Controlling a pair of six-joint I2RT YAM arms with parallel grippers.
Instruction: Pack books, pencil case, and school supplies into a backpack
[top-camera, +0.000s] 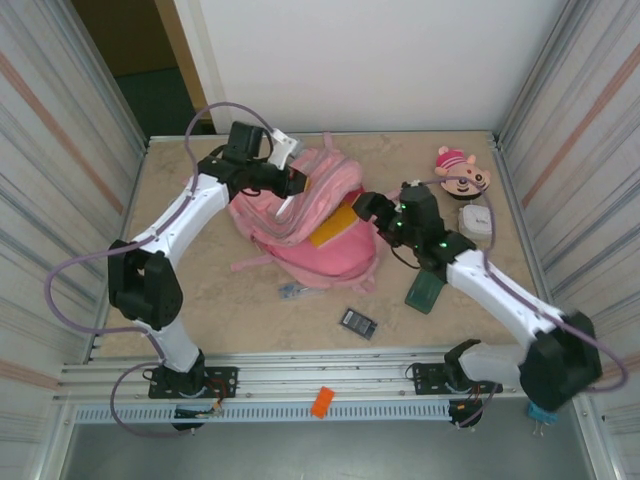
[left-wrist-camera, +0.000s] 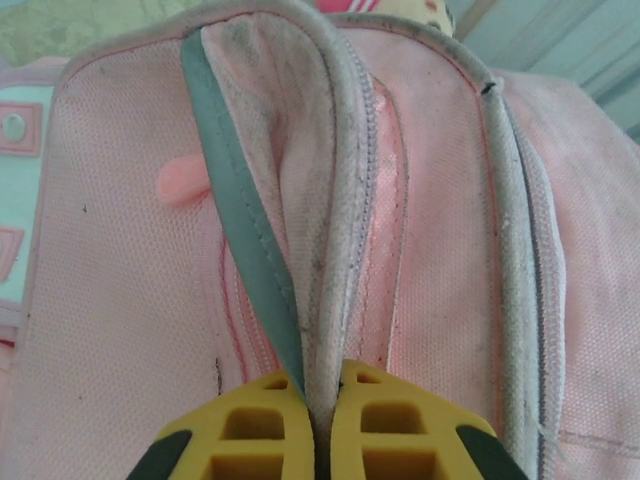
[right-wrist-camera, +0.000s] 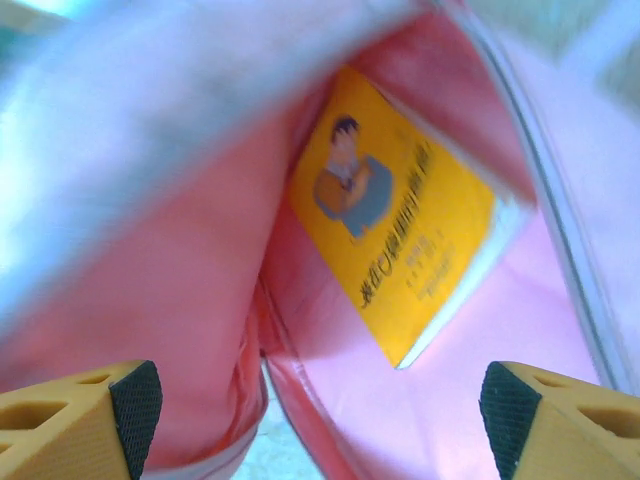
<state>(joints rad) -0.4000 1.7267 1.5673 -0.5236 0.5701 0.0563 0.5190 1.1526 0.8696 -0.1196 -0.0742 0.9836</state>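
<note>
The left claw (left-wrist-camera: 320, 428) clamps the backpack (left-wrist-camera: 450, 210) rim — right claw (right-wrist-camera: 320, 402) spread apart, book (right-wrist-camera: 400, 215) inside the backpack

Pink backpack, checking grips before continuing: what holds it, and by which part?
The left gripper pinches the large pink fabric backpack by the grey-piped rim of its opening; the right gripper is open, empty.

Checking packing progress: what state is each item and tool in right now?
backpack: open, one edge gripped
book: inside backpack, not gripped
pencil case: on table, unpacked
calculator: on table, unpacked
silvery-blue item: on table, unpacked
left tool: shut on backpack
right tool: open
</note>
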